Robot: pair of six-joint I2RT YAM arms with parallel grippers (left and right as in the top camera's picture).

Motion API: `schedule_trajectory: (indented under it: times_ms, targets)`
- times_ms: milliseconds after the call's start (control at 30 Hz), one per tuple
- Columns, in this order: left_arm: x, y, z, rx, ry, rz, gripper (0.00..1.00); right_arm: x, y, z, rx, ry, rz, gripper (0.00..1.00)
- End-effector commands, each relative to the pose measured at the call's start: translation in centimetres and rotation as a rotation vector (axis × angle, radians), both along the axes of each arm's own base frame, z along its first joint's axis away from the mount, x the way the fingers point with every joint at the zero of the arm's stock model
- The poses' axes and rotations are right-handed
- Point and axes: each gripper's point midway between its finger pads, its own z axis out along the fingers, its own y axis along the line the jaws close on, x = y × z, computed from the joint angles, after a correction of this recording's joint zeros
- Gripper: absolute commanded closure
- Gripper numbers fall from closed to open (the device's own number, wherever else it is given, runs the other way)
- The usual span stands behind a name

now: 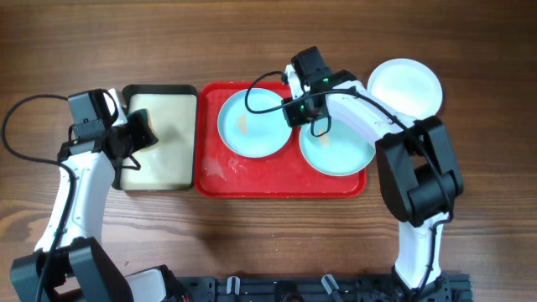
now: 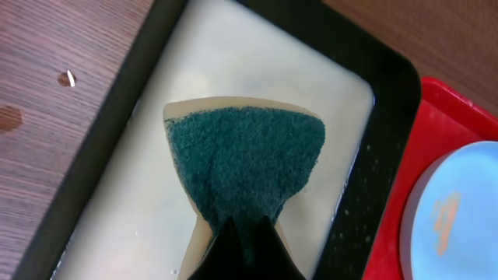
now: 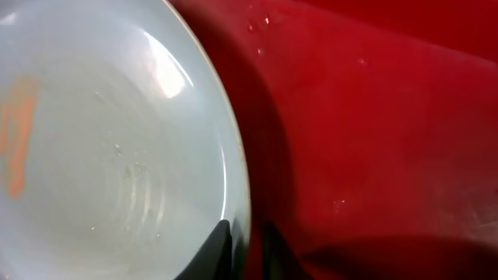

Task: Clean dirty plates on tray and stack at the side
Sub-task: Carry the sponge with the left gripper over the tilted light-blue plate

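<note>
The red tray (image 1: 252,178) holds two pale blue plates. The left plate (image 1: 252,126) has an orange-yellow smear; the right plate (image 1: 337,153) lies beside it. The white plate (image 1: 405,85) sits on the table off the tray's far right corner. My right gripper (image 1: 295,109) is shut on the left plate's right rim; in the right wrist view its fingers (image 3: 249,249) pinch that rim (image 3: 101,140) over the tray (image 3: 373,117). My left gripper (image 1: 141,134) is shut on a green-and-tan sponge (image 2: 245,159) above the cream tray.
The black-rimmed cream tray (image 1: 164,164) holding pale liquid stands just left of the red tray; its rim (image 2: 389,78) shows in the left wrist view beside the red tray (image 2: 459,109) and the smeared plate (image 2: 459,218). Droplets lie on the red tray's floor.
</note>
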Motion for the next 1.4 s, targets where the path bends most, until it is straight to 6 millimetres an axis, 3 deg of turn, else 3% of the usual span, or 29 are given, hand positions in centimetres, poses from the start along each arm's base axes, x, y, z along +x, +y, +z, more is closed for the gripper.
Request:
schedule_trajectory:
  times_ms: [0, 133, 267, 433, 667, 800, 1033, 1367]
  targets:
    - [1.1, 1.4, 2.0, 0.094, -0.032, 0.022, 0.96, -0.5, 0.0, -1.0, 0.005, 0.033, -0.007, 0.93]
    - [1.9, 2.4, 5.0, 0.184, -0.033, 0.031, 0.96, -0.1, 0.2, -0.6, 0.015, 0.031, -0.023, 0.96]
    - [3.2, 1.4, 8.7, 0.21, -0.071, -0.023, 0.96, 0.0, 0.3, -0.5, 0.02, 0.031, -0.039, 0.96]
    - [4.2, -3.9, 10.0, 0.137, -0.113, -0.17, 0.96, 0.1, 0.5, -0.4, 0.031, 0.031, -0.044, 0.96]
    - [4.2, -12.3, 7.4, 0.008, -0.044, -0.261, 0.96, 0.1, 0.5, -0.4, 0.032, 0.03, -0.045, 0.96]
    - [4.0, -15.5, 5.1, -0.01, 0.015, -0.311, 0.96, 0.1, 0.5, -0.4, 0.036, 0.032, -0.043, 0.96]
    - [4.2, -18.3, 0.7, -0.029, 0.108, -0.332, 0.96, 0.0, 0.8, -0.3, 0.05, 0.035, -0.039, 0.96]
    - [4.6, -19.4, -2.6, -0.05, 0.164, -0.305, 0.96, -0.1, 1.2, -0.2, 0.078, 0.056, -0.061, 0.96]
